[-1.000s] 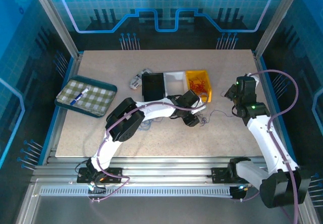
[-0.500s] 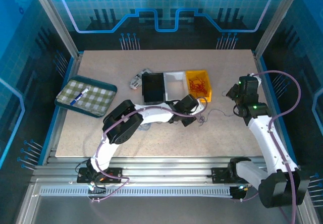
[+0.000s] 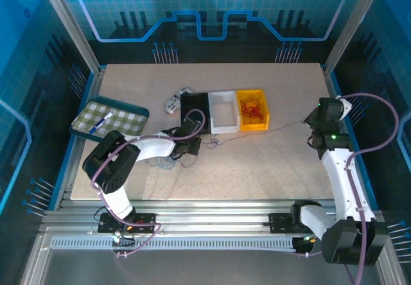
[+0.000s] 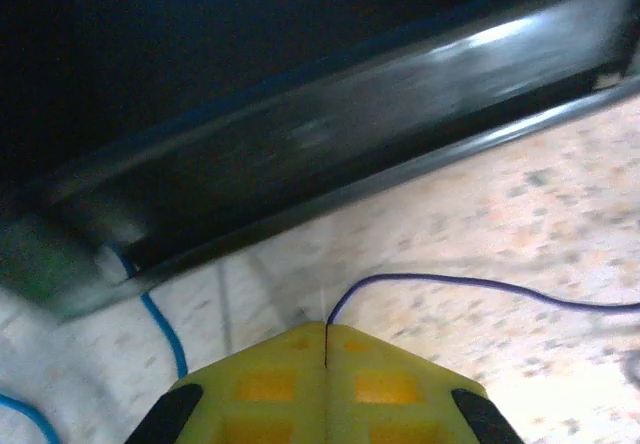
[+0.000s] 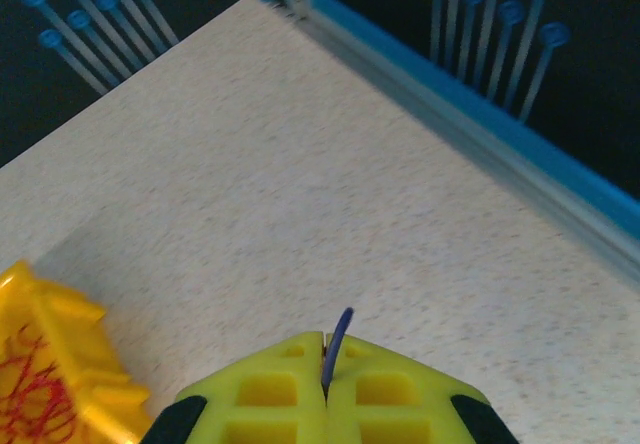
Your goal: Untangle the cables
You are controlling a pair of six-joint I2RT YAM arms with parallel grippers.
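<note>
The cables lie in separate lots. A thin dark cable (image 3: 257,133) stretches across the table between my two grippers. My left gripper (image 3: 191,145) sits just in front of the black bin (image 3: 194,108), shut on one end of that dark cable (image 4: 450,282), which runs off to the right. My right gripper (image 3: 316,119) is near the table's right edge, shut on the other end, whose tip (image 5: 340,330) pokes up between the yellow fingers (image 5: 265,389). Blue cables (image 3: 164,162) curl under the left arm. Red cables (image 3: 252,109) lie in the yellow bin (image 3: 262,123).
A white bin (image 3: 223,113) stands between the black and yellow ones, with a small grey object (image 3: 173,103) behind the black bin. A checked tray (image 3: 109,123) holding a pen lies at the far left. The table's blue right rim (image 5: 480,134) runs close beyond the right gripper.
My left gripper has shut on the dark cable and swung left from the yellow bin to the black bin. The right gripper drew right, and the cable now runs straighter, but still loops near the left gripper.
</note>
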